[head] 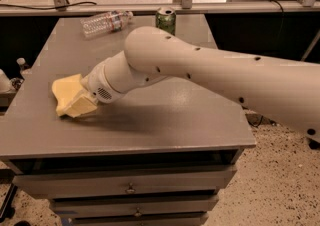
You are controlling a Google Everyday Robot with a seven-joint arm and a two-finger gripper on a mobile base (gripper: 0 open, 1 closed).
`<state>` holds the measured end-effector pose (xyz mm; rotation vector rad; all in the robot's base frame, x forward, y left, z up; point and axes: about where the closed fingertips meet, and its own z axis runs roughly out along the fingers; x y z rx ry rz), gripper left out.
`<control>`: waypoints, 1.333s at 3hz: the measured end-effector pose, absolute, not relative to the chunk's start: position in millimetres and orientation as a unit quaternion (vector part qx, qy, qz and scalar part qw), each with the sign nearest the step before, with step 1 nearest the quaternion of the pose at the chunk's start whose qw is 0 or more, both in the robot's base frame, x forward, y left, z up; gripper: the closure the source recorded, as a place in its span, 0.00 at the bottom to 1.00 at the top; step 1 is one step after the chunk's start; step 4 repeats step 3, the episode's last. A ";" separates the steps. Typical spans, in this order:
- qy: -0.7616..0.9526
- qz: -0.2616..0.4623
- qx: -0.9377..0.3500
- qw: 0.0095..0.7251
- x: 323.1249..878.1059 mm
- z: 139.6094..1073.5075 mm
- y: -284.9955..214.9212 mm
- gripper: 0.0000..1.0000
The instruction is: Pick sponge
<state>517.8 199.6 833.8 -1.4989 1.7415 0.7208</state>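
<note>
The sponge (pixel 65 89) is a pale yellow flat pad lying on the left part of the grey table (pixel 170 120). My gripper (pixel 81 105) is at the end of the white arm, which reaches in from the right. It is down at table level, right at the sponge's near right side, and it covers part of the sponge. The arm's wrist hides the contact between them.
A clear plastic bottle (pixel 102 22) lies on its side at the table's back left. A green can (pixel 165 20) stands at the back middle. Drawers (pixel 130 187) sit under the table top. A speckled floor lies to the right.
</note>
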 end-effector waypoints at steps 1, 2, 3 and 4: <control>0.673 0.266 -0.587 0.363 529.7 851.1 188.8 0.85; 0.662 0.269 -0.584 0.384 550.1 889.5 161.9 1.00; 0.638 0.305 -0.561 0.430 564.5 927.8 142.0 1.00; 0.638 0.305 -0.561 0.430 564.5 927.8 142.0 1.00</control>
